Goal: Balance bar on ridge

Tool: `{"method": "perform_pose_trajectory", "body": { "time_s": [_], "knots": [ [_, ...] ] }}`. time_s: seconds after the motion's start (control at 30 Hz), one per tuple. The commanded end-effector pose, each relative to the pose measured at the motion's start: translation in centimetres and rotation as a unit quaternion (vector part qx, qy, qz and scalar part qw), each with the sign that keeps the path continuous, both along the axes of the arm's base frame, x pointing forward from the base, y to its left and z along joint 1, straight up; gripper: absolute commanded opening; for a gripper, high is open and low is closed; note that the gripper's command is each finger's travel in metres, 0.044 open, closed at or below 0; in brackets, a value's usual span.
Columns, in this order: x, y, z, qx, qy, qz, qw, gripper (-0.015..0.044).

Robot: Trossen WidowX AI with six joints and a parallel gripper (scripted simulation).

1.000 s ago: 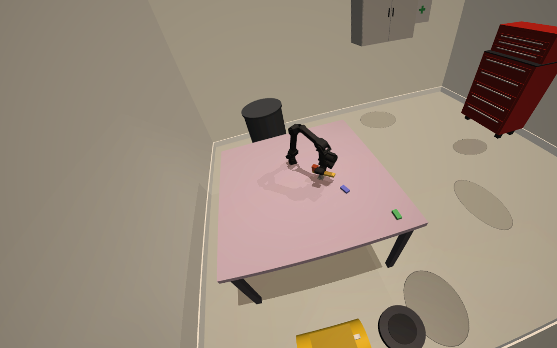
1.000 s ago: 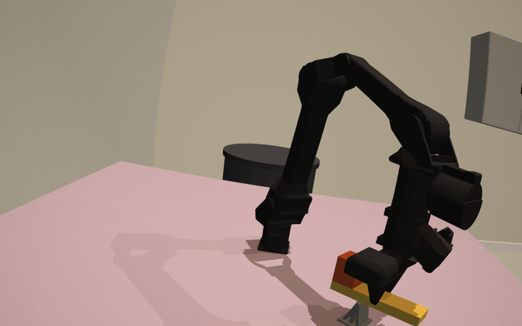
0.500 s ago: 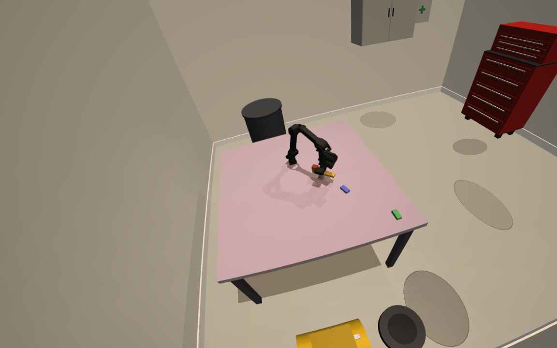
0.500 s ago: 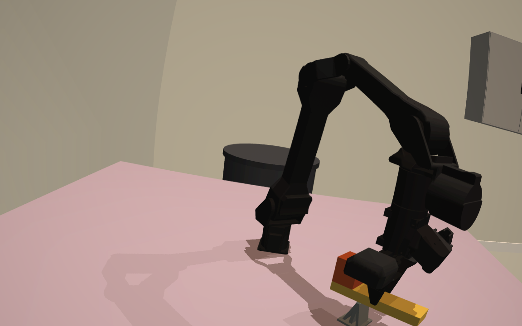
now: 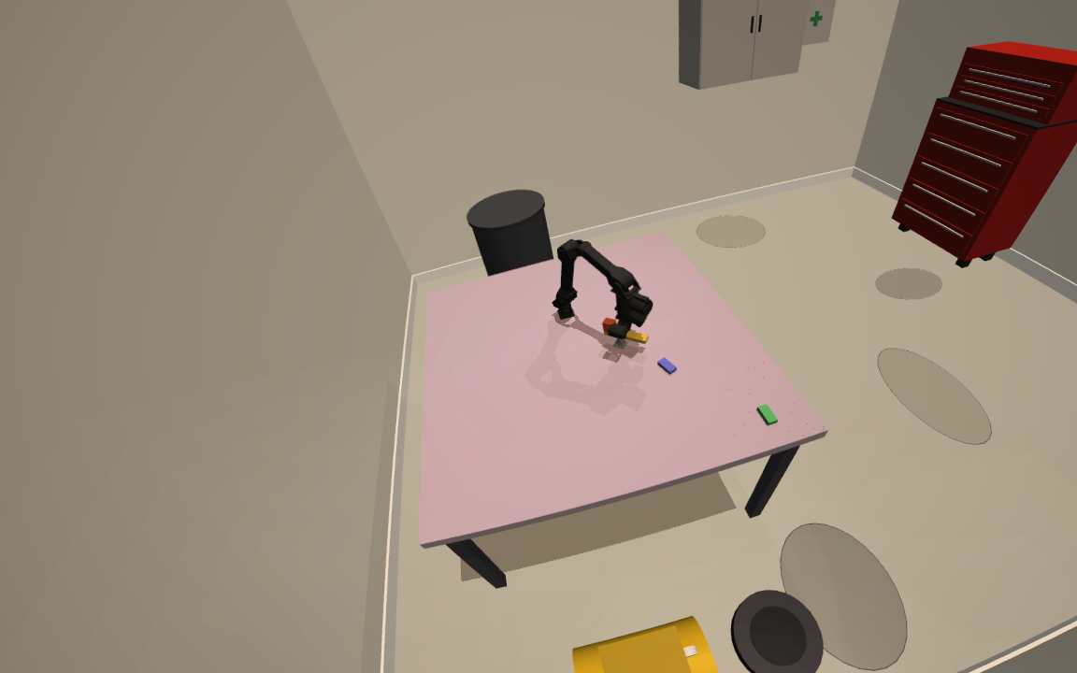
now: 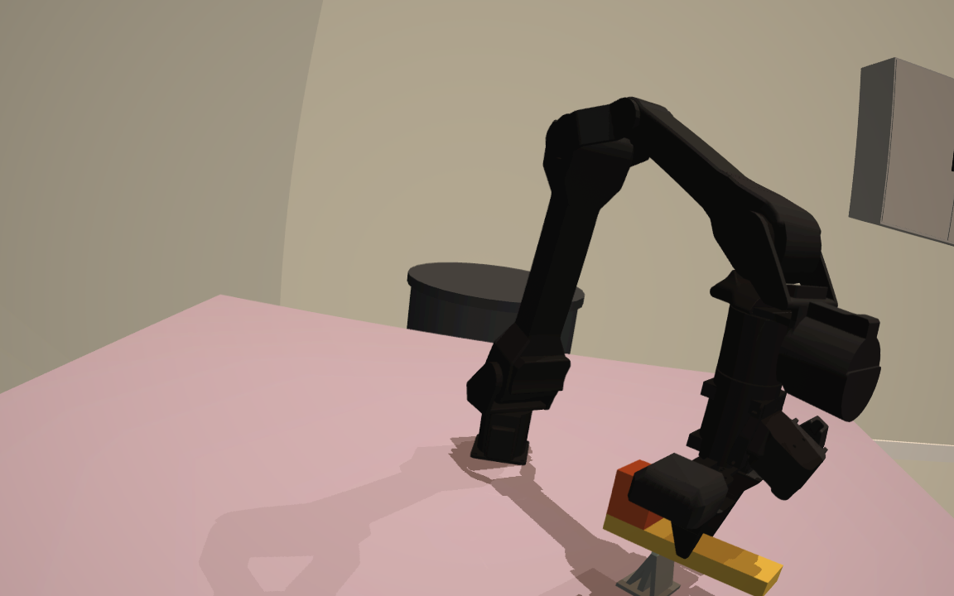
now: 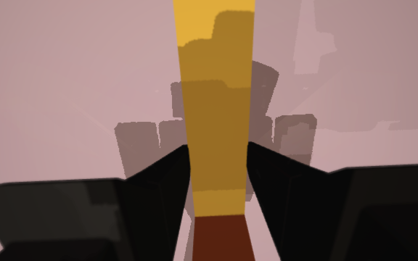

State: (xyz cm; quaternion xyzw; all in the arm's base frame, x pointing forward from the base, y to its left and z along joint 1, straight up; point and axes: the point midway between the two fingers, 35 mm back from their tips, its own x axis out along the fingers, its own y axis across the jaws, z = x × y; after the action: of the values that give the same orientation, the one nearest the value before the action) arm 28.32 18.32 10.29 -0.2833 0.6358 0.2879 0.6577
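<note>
We noted the pink surface (image 5: 525, 451) carrying the black arm (image 6: 688, 170), bent over in an arch. The hand (image 6: 688, 537) was clenched on the yellow bar (image 6: 732, 559), one finger (image 7: 165, 170) pressed to each long side. The bar sat over the small grey ridge (image 6: 651, 578), clear of the surface, about level. A blue tile (image 5: 666, 365) lay nearby; a green tile (image 5: 767, 413) lay well apart near the edge.
</note>
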Motion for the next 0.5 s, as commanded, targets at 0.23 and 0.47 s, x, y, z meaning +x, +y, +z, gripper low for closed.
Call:
{"method": "perform_pose_trajectory", "body": {
  "time_s": [0.23,0.47],
  "knots": [
    [0.0,-0.03,-0.23,-0.001,0.0,-0.001,1.0,0.0],
    [0.0,-0.02,-0.28,-0.001,0.0,-0.001,1.0,0.0]
  ]
}}
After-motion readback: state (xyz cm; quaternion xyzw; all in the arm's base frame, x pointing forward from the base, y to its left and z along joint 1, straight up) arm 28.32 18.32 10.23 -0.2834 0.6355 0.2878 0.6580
